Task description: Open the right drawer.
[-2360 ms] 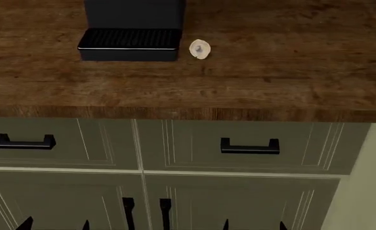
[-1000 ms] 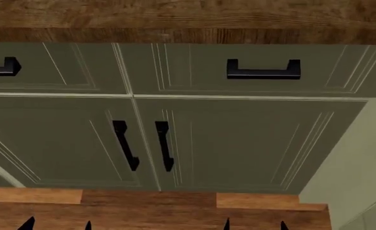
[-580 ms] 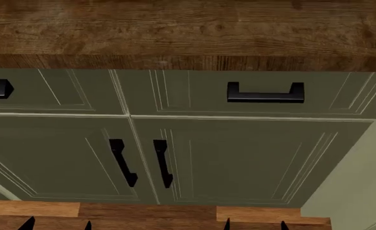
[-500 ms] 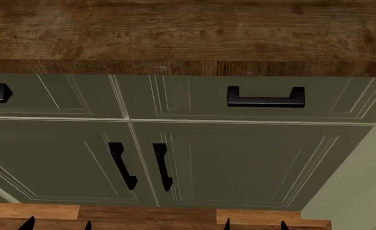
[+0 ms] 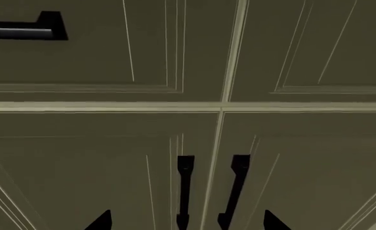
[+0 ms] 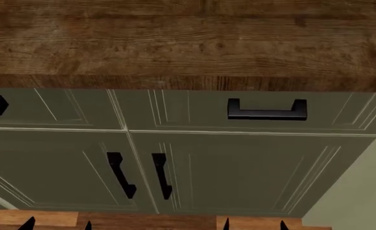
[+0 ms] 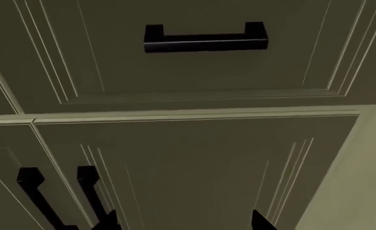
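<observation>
1. Wooden countertop [image 6: 188, 43] overhangs the olive cabinets; plank floor [image 6: 143, 223] lies below.
2. The right drawer [image 6: 252, 111] sits closed, well above the spread right gripper [image 6: 254, 224] fingertips.
3. Left gripper [image 6: 57, 224] fingertips also spread, empty.

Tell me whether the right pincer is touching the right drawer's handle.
Apart. In the right wrist view, the right pincer shows only as fingertips at the frame edge, with a whole cabinet door panel between them and the handle on the right drawer.
</observation>
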Available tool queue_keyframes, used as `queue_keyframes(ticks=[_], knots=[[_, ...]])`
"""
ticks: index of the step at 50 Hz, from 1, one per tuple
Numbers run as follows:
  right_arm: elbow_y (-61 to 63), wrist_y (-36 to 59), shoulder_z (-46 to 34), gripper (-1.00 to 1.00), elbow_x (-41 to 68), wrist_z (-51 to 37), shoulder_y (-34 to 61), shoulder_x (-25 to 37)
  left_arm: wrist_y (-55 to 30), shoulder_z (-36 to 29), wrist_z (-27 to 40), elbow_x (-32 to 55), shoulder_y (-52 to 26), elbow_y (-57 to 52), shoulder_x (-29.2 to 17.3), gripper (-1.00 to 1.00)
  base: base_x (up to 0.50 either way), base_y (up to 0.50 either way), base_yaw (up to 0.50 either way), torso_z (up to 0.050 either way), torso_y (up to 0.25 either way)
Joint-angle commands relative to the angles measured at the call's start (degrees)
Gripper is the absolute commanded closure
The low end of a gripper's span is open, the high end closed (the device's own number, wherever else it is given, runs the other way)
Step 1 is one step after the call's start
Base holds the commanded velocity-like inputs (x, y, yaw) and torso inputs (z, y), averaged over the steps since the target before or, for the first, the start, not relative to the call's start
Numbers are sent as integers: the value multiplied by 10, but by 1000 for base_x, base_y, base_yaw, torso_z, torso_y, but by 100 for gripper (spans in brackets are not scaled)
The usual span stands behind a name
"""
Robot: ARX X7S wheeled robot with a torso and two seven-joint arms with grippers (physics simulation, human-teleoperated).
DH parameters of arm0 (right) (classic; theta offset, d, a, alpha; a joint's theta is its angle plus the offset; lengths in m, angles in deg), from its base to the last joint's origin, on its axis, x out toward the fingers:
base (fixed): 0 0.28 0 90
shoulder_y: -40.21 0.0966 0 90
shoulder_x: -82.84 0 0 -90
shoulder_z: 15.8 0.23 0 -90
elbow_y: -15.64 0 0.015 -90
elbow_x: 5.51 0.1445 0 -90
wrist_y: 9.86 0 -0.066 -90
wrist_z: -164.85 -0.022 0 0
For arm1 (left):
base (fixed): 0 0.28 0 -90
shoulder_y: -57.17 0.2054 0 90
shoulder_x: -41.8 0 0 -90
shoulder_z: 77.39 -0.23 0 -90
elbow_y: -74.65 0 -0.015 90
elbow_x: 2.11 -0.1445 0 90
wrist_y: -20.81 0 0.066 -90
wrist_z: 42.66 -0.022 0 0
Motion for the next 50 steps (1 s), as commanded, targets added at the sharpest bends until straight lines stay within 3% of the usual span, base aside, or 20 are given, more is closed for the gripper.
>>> queue_keyframes(ticks=[1, 35, 50], knots=[[1, 1, -3, -100, 3, -2, 1, 2, 0, -3, 3, 3, -1, 0, -2, -100, 86, 0, 0, 0, 0], [5, -2, -10, -100, 5, -14, 0, 9, 5, -12, 10, 9, -1, -1, -9, -100, 87, 0, 0, 0, 0], [50, 83, -11, -100, -57, -86, 11, 28, 5, -14, 11, 17, -2, 3, -11, -100, 2, 0, 0, 0, 0]])
